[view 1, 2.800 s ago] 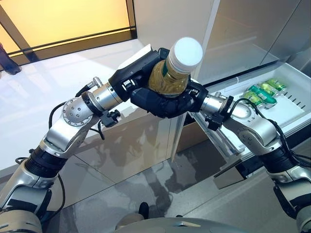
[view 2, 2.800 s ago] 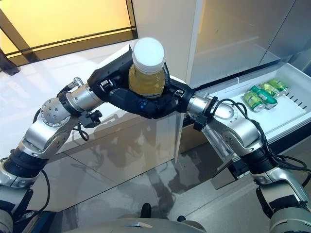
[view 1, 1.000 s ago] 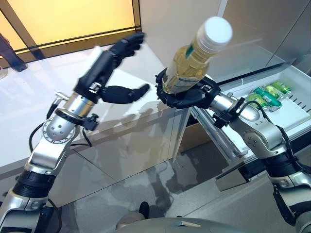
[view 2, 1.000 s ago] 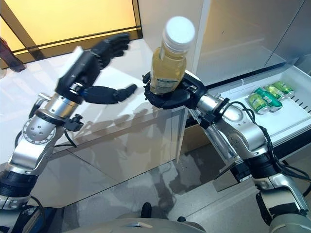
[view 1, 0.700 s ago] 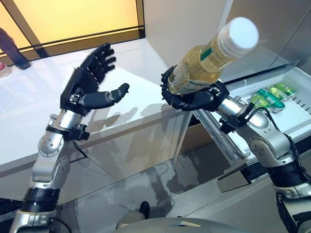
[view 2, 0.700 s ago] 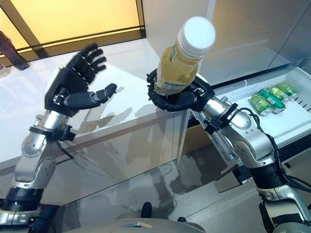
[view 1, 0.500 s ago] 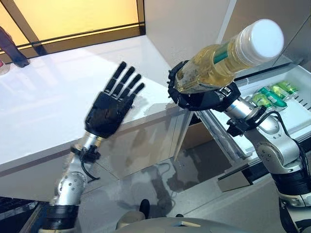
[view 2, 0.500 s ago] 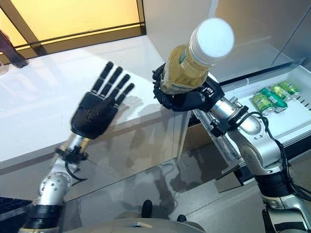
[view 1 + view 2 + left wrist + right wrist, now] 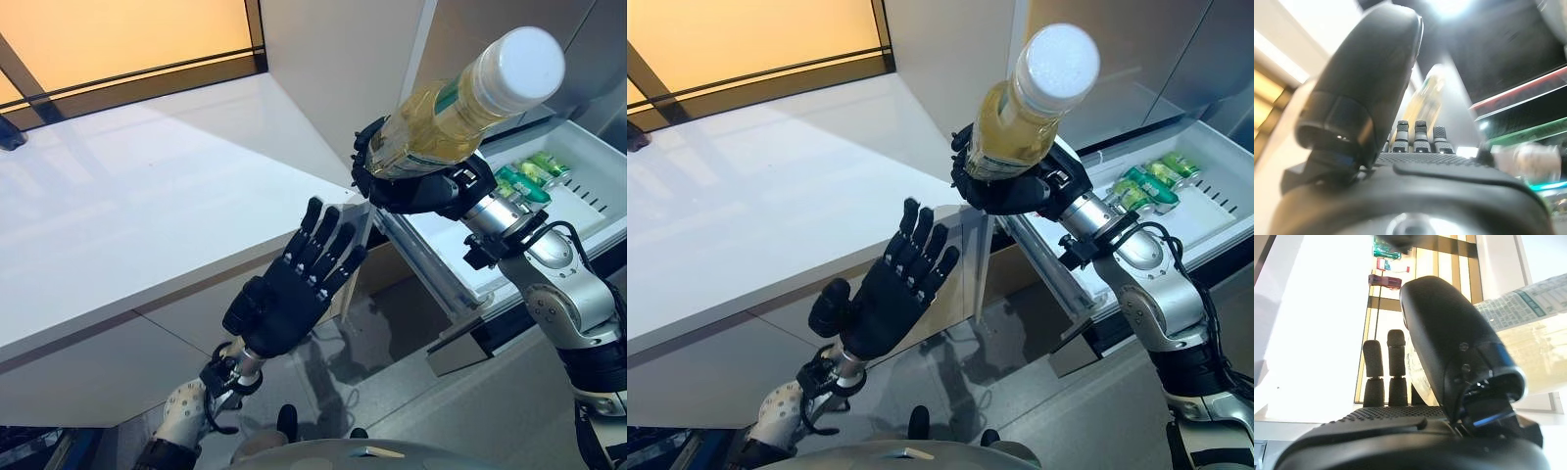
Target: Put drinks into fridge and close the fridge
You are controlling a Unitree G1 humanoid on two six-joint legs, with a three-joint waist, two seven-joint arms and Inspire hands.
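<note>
the right hand point(image 9: 416, 186) is wrapped around the low part of a tall clear plastic bottle of yellow drink with a white cap point(image 9: 460, 93), held high and leaning. the left hand point(image 9: 890, 294) is flat and wide, holding nothing, low by the white counter point(image 9: 147, 225). to do this well, keep the hold tight and carry the bottle over to the white fridge drawer point(image 9: 598, 186), where some green cans point(image 9: 529, 176), four i think, lie.

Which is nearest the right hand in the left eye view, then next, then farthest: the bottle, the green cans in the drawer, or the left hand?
1. Bottle: in the right hand's own grasp.
2. Green cans: lying in the open drawer just beyond the right wrist.
3. Left hand: open, lower down by the white counter.
</note>
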